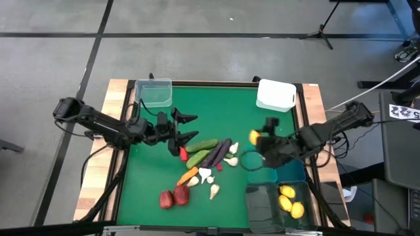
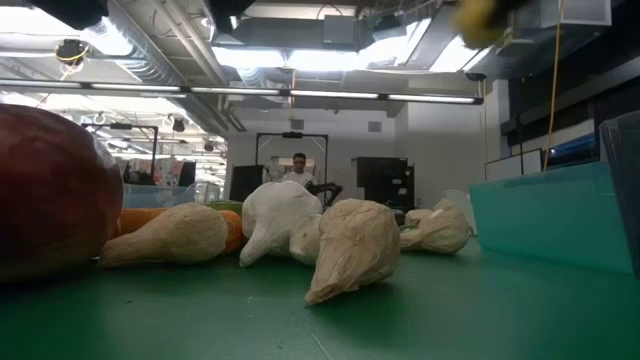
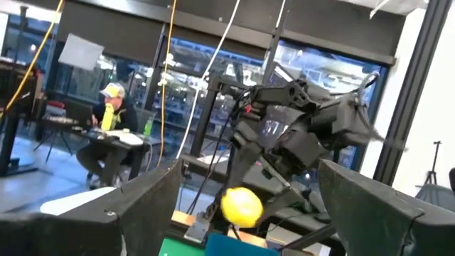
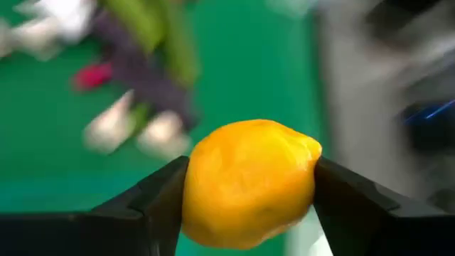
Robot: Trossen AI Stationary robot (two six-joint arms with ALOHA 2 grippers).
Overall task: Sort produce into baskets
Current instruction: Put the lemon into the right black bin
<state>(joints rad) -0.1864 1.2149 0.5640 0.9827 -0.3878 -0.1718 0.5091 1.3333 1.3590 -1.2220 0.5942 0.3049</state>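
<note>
The desk (image 1: 151,196) has a green top with a pale wooden border along both sides. At its far left corner sits a clear bin (image 1: 155,92); at the far right corner, a white bin (image 1: 275,94). Along the right edge near the front stand a teal-blue bin (image 1: 292,173) and, nearer still, a dark smoky bin (image 1: 262,206), with another bin beside it holding three lemons (image 1: 289,200). In the middle lies a loose heap: two green cucumbers (image 1: 201,145), purple eggplants (image 1: 216,153), a red pepper (image 1: 183,153), an orange carrot (image 1: 188,176), white garlic bulbs (image 1: 231,157), and two dark red round pieces (image 1: 174,196) toward the near left.
</note>
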